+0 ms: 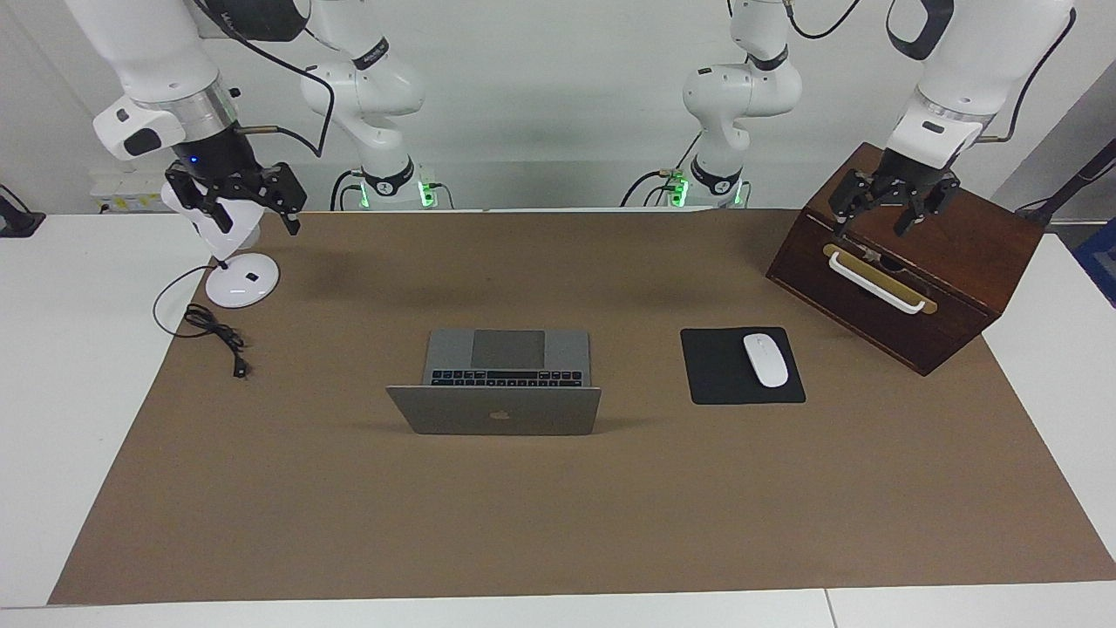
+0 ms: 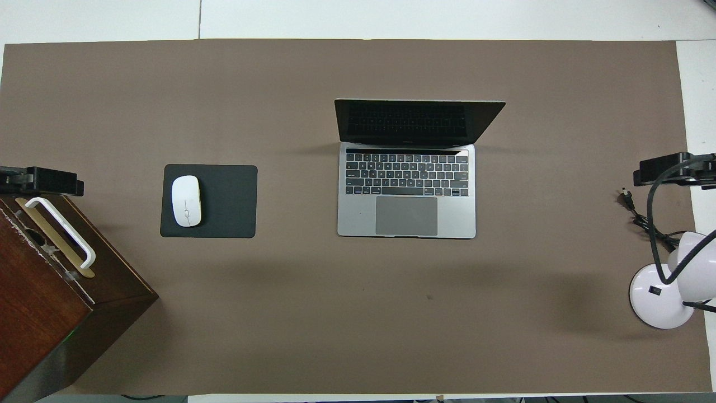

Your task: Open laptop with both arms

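The silver-grey laptop (image 1: 495,410) stands open in the middle of the brown mat, its lid upright with the apple logo facing away from the robots. In the overhead view the laptop (image 2: 406,218) shows its black keyboard and grey trackpad toward the robots. My left gripper (image 1: 872,228) hangs open and empty above the wooden box, and shows in the overhead view (image 2: 39,180). My right gripper (image 1: 253,222) hangs open and empty above the mat near the lamp's plug, and shows in the overhead view (image 2: 671,168). Both are well apart from the laptop.
A dark wooden box (image 1: 924,279) with a white handle stands at the left arm's end. A white mouse (image 1: 765,359) lies on a black mouse pad (image 1: 724,384) beside the laptop. A white desk lamp (image 1: 242,281) and its black cable (image 1: 218,336) are at the right arm's end.
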`<state>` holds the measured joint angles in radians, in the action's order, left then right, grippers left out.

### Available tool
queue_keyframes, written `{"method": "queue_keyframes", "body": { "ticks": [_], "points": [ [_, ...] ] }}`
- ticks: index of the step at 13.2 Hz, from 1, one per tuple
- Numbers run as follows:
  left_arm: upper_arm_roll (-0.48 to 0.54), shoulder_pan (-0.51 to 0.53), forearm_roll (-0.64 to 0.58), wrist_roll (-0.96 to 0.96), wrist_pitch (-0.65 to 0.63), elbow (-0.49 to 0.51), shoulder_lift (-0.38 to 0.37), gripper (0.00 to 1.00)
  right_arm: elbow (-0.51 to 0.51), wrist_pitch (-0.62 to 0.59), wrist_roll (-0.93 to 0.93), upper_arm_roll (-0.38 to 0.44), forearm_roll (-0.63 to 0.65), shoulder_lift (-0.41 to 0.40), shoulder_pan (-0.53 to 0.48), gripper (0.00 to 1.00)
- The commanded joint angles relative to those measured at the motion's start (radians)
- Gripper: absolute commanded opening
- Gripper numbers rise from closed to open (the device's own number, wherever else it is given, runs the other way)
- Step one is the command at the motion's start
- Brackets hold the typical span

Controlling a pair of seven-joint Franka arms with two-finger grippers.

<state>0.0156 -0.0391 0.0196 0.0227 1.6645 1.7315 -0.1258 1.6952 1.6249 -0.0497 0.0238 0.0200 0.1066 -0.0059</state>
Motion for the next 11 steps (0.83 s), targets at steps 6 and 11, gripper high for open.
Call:
{"method": "queue_keyframes", "body": {
  "ticks": [6,11],
  "points": [
    [-0.008,0.004,-0.009,-0.026,-0.143,-0.119,0.052,1.0,-0.019,-0.023,0.016,-0.004,0.029,-0.015,-0.014,1.0],
    [-0.008,0.005,-0.009,-0.024,-0.13,-0.107,0.048,1.0,-0.017,-0.031,0.01,-0.004,0.026,-0.013,-0.014,1.0]
  ]
}}
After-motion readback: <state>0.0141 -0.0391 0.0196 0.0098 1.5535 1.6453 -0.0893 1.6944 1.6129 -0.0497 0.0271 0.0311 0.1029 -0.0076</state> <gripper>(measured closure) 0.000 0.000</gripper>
